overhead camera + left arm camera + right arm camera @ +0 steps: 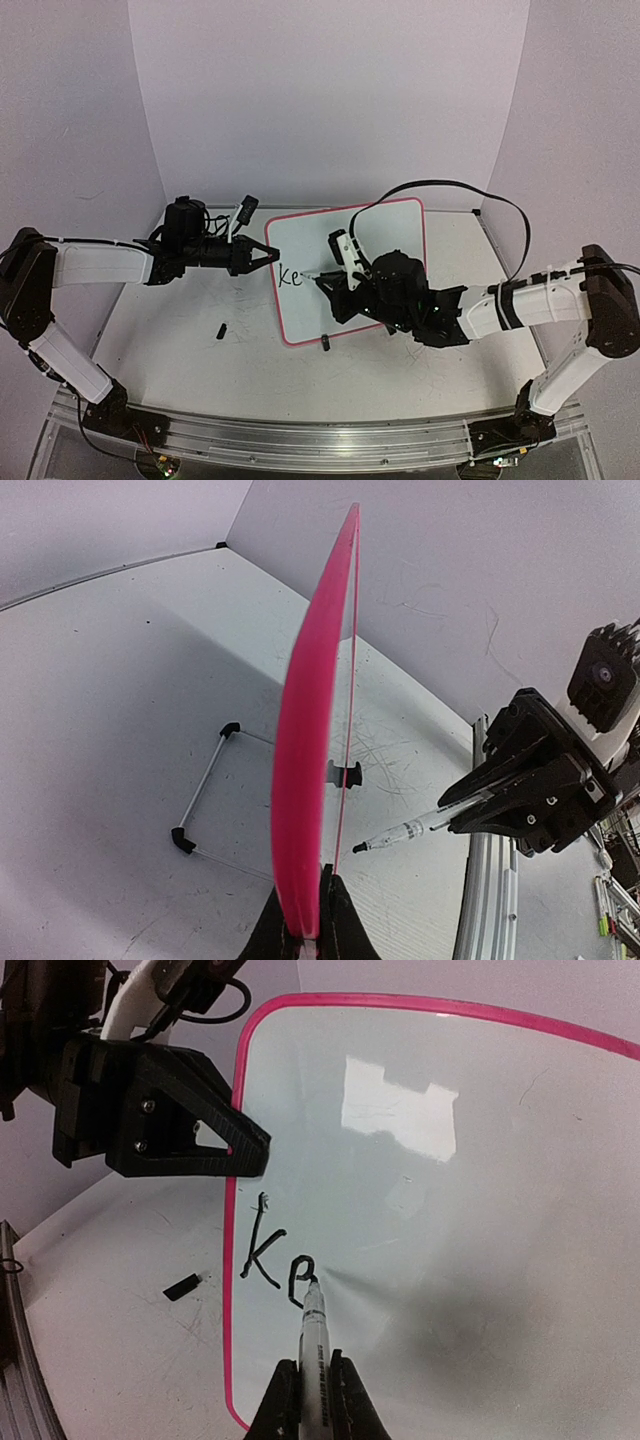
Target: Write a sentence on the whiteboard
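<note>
While the board is pinched steady by the left tool, the marker, clamped in the right tool, is pressed where the sentence stands at "Ke", centre frame.

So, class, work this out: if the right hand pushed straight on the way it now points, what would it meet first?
The whiteboard. The marker held in the right hand seems to touch its face at the letters "Ke", so nothing lies between.
</note>
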`<state>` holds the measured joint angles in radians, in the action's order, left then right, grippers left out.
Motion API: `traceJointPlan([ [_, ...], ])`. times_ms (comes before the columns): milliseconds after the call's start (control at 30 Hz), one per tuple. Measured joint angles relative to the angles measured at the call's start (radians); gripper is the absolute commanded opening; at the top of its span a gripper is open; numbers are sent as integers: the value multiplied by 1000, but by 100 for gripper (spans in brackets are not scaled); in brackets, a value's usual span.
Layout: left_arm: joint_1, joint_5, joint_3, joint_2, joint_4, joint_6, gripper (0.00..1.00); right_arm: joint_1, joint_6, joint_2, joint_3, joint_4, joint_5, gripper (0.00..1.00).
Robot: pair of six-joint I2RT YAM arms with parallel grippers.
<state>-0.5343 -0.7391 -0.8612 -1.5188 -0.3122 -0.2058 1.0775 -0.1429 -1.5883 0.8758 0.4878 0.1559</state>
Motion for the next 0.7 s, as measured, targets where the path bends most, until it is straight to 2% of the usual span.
traceJointPlan([
  [700,0,0,0,0,0,0,0,0,-7,-33,21,-33,28,0],
])
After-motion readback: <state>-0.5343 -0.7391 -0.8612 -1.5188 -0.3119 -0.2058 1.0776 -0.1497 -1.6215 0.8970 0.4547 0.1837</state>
